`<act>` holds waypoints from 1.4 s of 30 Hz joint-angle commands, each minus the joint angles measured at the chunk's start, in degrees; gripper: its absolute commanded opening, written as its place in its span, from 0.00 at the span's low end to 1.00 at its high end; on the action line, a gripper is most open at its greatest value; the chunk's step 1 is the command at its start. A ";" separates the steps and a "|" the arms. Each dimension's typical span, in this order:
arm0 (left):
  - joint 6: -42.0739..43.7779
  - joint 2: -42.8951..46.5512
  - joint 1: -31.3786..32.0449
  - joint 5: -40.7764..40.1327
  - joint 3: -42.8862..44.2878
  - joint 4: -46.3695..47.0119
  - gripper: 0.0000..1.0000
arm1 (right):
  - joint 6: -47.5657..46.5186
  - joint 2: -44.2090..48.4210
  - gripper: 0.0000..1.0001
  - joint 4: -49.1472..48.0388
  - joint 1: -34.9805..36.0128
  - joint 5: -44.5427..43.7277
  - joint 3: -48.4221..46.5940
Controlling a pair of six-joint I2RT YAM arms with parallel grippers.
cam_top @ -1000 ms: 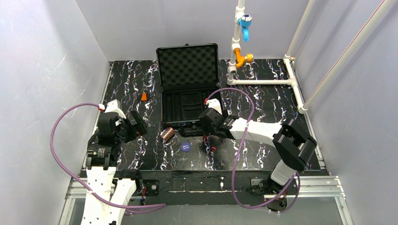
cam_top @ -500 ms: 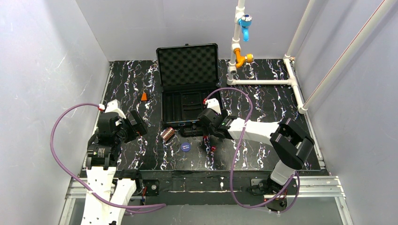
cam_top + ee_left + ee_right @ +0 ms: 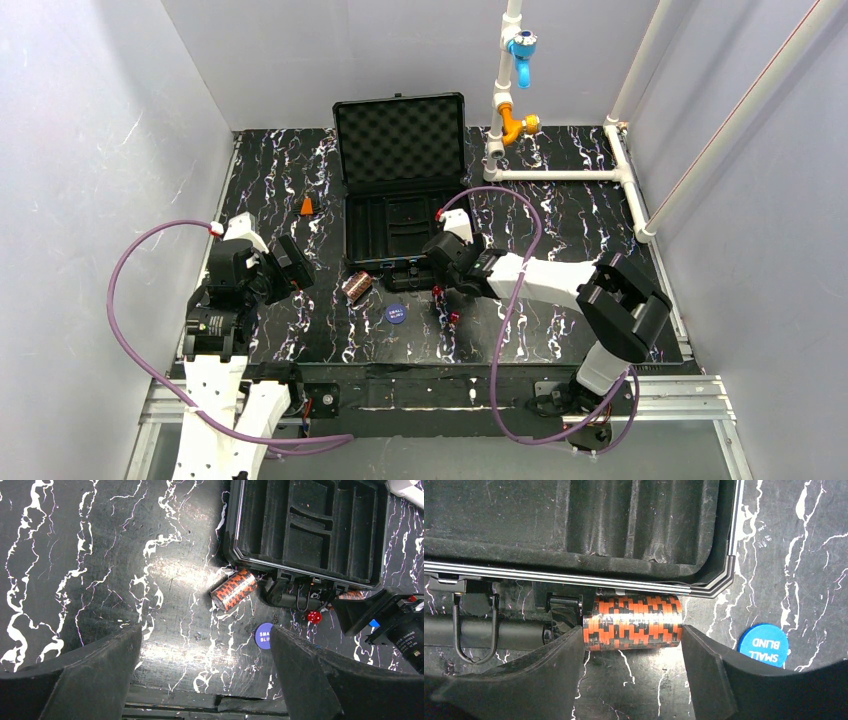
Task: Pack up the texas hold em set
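The black briefcase (image 3: 352, 232) lies open at the table's middle, with its foam lid (image 3: 400, 140) up and its slotted tray (image 3: 499, 510) bare. One orange-and-black chip stack (image 3: 631, 622) lies on its side against the case's front edge. My right gripper (image 3: 633, 652) has a fingertip against each end of it. A second chip stack (image 3: 357, 286) lies left of it, also in the left wrist view (image 3: 233, 589). A blue disc (image 3: 396, 313) marked small blind and a red die (image 3: 314, 616) rest nearby. My left gripper (image 3: 205, 675) hovers open, to the left.
A small orange cone (image 3: 307, 206) stands left of the case. White pipework (image 3: 560, 175) with an orange fitting runs along the back right. Grey walls close in the table on three sides. The case handle (image 3: 474, 630) juts out beside the gripped stack.
My right gripper's jaws have narrowed onto the ends of the chip stack, and its arm has shifted slightly. The left arm has not moved.
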State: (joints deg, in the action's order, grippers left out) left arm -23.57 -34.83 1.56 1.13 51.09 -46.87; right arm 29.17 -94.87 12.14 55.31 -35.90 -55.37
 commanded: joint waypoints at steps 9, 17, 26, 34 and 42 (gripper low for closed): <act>0.81 -0.22 -0.42 0.50 -0.29 -0.46 0.99 | 1.86 2.24 0.70 -0.96 -0.99 -0.83 2.83; 0.72 -0.15 -0.42 0.58 -0.33 -0.46 0.99 | 0.82 7.08 0.64 2.97 -0.99 2.40 3.96; 0.72 -0.30 -0.42 0.66 -0.29 -0.33 0.99 | 0.42 13.03 0.96 5.64 -0.99 3.38 6.06; 0.72 -0.50 -0.42 0.72 -0.33 -0.33 0.99 | 1.12 10.74 0.97 5.30 -0.99 2.85 5.22; 0.72 -0.21 -0.42 0.47 -0.30 -0.42 0.99 | 5.08 12.87 0.98 13.72 -0.99 9.45 6.65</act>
State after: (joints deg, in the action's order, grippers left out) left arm -23.57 -35.11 1.56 1.15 51.09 -46.87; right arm 31.66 -84.62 20.60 54.43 -30.41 -49.32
